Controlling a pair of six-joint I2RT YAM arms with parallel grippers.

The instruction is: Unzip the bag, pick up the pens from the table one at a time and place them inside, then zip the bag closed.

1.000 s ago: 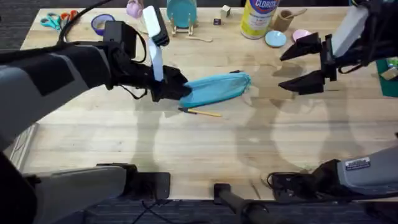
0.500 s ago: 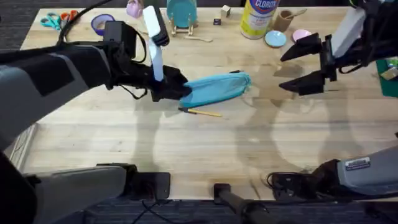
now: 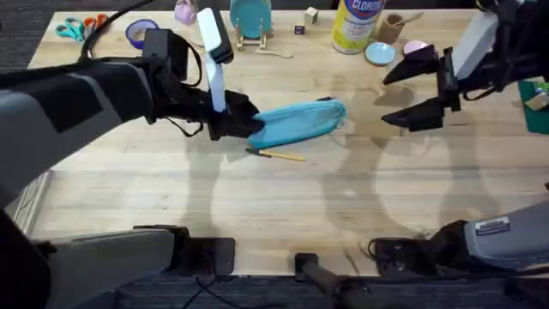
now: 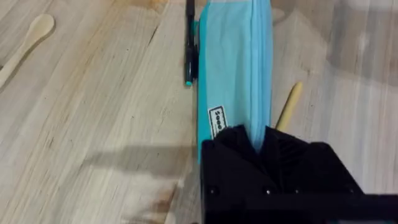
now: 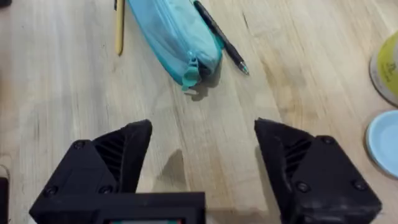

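Overhead: the light teal-blue soft fabric pouch [image 3: 300, 121] lies mid-table on the light-wood plank tabletop [image 3: 283, 206]; the left gripper [image 3: 244, 123] is clamped on its near end, the right gripper [image 3: 412, 90] hangs wide open and empty, well apart.
Left wrist: black fingers pinch the fabric's seam ridge; cloth looks limp and light, likely to sag if lifted. The slim black pen [image 4: 189, 43] touches one flank, the yellow pen [image 4: 289, 106] lies beside the other.
Right wrist: the small teal zipper tab [image 5: 190, 74] at the free end is the probable hold; both pens look rigid, smooth, prone to roll.
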